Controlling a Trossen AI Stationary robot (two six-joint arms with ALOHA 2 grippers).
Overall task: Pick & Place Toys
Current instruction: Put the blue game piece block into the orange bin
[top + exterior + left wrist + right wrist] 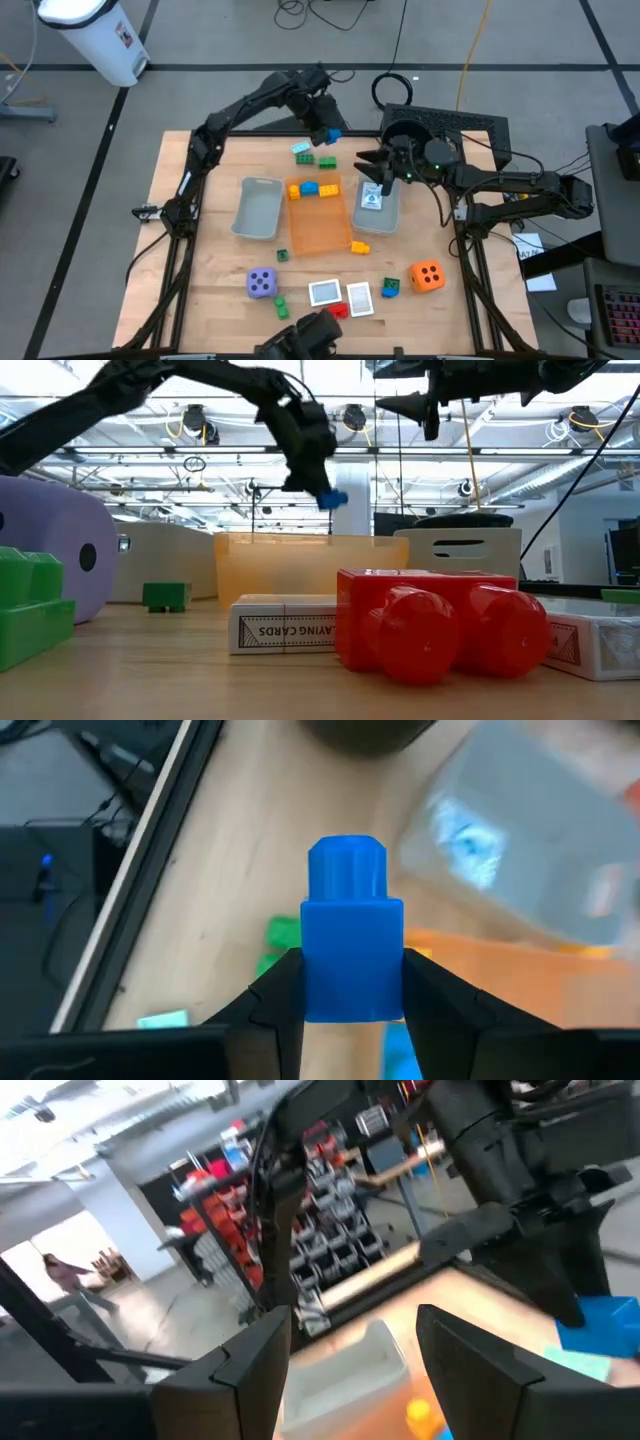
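Note:
My left gripper point(328, 131) is shut on a blue brick point(350, 940) high above the table's far middle; the brick also shows in the low view point(333, 498). My right gripper point(368, 165) is open and empty above the far end of the right grey tray point(378, 215), in which a whitish card point(372, 198) lies. Orange, blue and yellow bricks point(311, 188) sit at the orange tray's point(318, 230) far end. A green brick point(327, 160) and a teal piece point(302, 150) lie on the table below my left gripper. My left gripper pinches the blue brick by two opposite sides of its lower body point(310, 985) between its two fingers point(275, 1005). The brick's round stud point(346, 870) points away from the wrist. The fingers slant down from the far side. The brick is lifted clear of the table.
A second grey tray point(258, 207) lies left of the orange one. A purple die point(262, 283), an orange die point(428, 275), two cards point(340, 295), a red brick point(430, 630) and green bricks point(282, 305) lie near the front edge. A black bucket point(412, 132) stands at the far right.

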